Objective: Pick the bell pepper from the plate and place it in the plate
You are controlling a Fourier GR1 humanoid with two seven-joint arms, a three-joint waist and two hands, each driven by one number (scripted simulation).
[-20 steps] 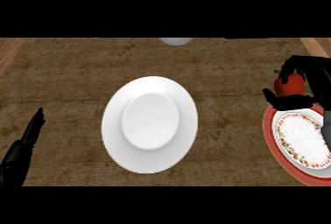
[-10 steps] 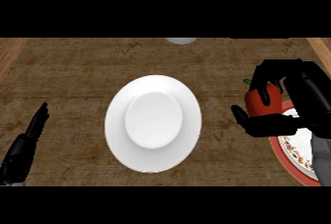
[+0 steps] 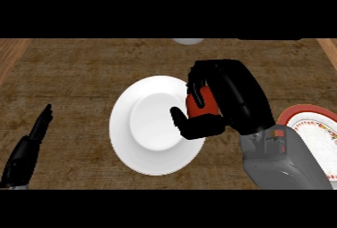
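A red bell pepper [image 3: 198, 100] is held in my right hand [image 3: 227, 100], whose fingers and thumb curl round it and hide most of it. The hand hangs over the right edge of a plain white plate [image 3: 148, 129] in the middle of the counter. At the far right lies a second plate with a red rim and patterned band [image 3: 314, 123], partly cut off by the view's edge and by my right forearm. My left hand [image 3: 30, 144] rests open at the lower left, fingers straight and pointing up.
The counter top [image 3: 79, 71] is dark brown wood grain. A small pale round object [image 3: 187, 41] shows at the far edge, top centre. A lighter wooden strip [image 3: 10, 53] runs along the left side.
My right hand has carried the red bell pepper leftward from above the red-rimmed plate to the white plate's right edge. The left hand has stayed put.
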